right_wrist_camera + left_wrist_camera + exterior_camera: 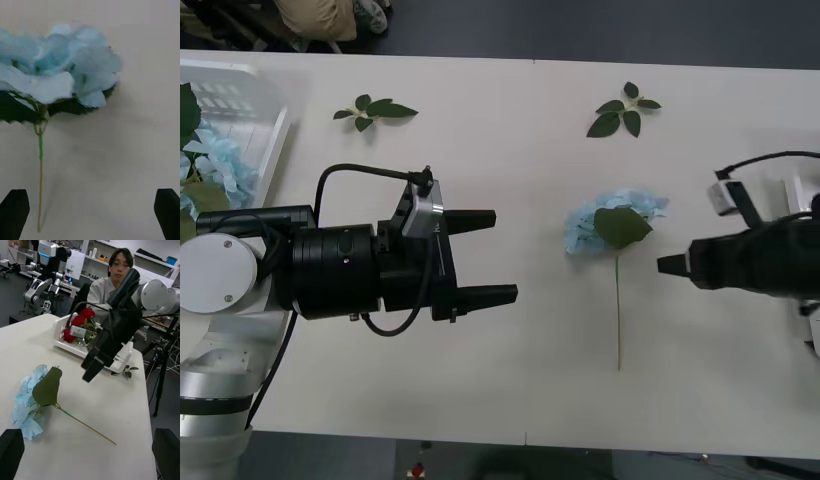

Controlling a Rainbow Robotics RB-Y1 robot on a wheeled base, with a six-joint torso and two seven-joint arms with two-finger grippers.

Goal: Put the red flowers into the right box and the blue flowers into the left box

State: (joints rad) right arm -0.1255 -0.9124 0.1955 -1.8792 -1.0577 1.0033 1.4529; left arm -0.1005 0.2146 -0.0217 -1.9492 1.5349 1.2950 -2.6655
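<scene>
One blue flower (612,225) is left mid-worktop (510,400). Right end effector (667,265) is held open beside it, left end effector (490,255) open too; the thin stem (618,320) should be pinched squarely.

**White worktop and its load**

The worktop (510,180) is plain white and matte. One blue flower (610,225) lies flat near its middle, bloom toward the far edge, a broad green leaf over the petals, thin stem running straight back toward the near edge. Two loose leaf sprigs rest by the far edge: one (375,110) toward the left, the other (623,112) toward the right, well apart. The left box (250,110) stands at the left end with blue flowers inside. The right box (71,347) sits at the opposite end, holding red flowers (80,320).
</scene>
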